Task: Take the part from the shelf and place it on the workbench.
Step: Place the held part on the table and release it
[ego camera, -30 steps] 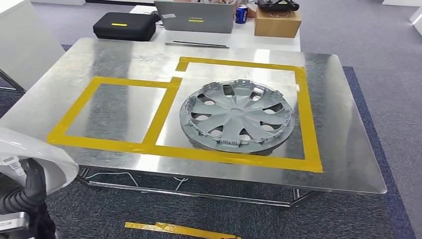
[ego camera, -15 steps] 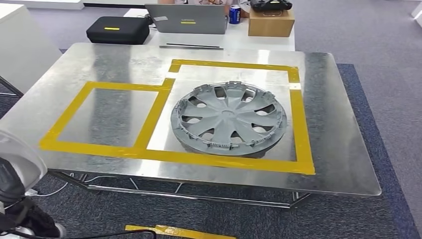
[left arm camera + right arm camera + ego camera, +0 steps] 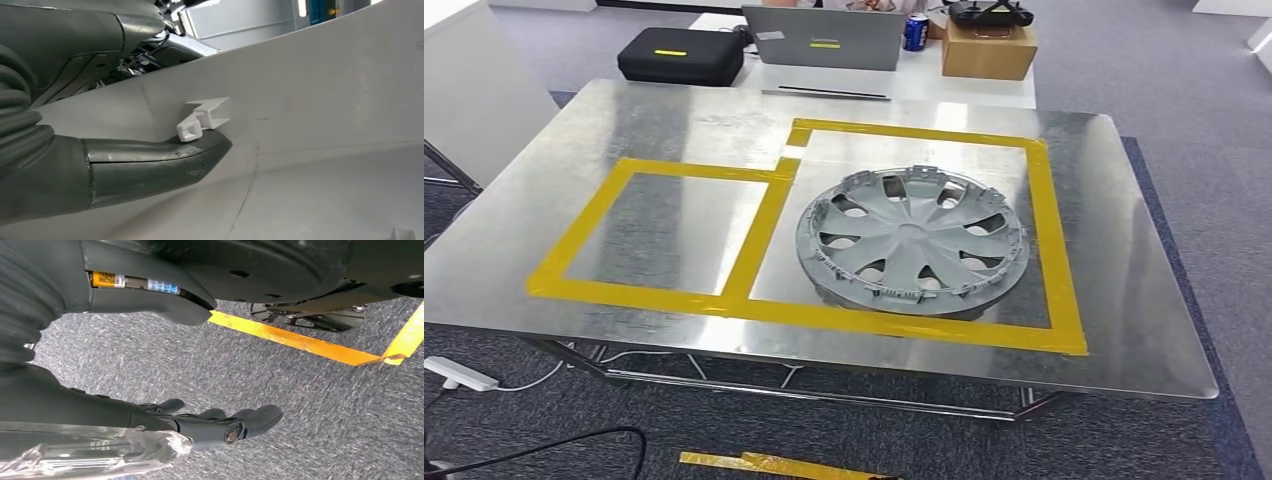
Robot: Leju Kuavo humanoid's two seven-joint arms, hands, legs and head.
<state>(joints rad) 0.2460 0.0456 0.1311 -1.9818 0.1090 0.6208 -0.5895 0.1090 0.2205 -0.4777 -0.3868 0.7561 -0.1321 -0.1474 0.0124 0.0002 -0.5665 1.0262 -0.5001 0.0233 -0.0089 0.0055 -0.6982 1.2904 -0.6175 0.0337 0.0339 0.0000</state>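
A large white moulded part [image 3: 325,100] with a small white clip [image 3: 202,120] lies against my left hand [image 3: 100,170], whose thick grey thumb presses on its surface just beside the clip. The metal workbench [image 3: 1124,300] stands ahead, marked with yellow tape into two squares. A grey wheel cover [image 3: 912,240] lies flat in the right square, while the left square [image 3: 664,228] is bare metal. My right hand [image 3: 150,420] hangs over grey carpet with its dark fingers stretched apart, holding nothing.
Behind the workbench a white table carries a laptop [image 3: 822,38], a black case [image 3: 679,55], a cardboard box [image 3: 989,50] and a blue can [image 3: 913,31]. A white cabinet [image 3: 464,90] stands at the left. Yellow tape [image 3: 774,463] and a power strip [image 3: 459,373] lie on the floor.
The camera has swung, shifting the whole scene. The white part and my left arm, seen at the lower left before, have dropped out of the head view.
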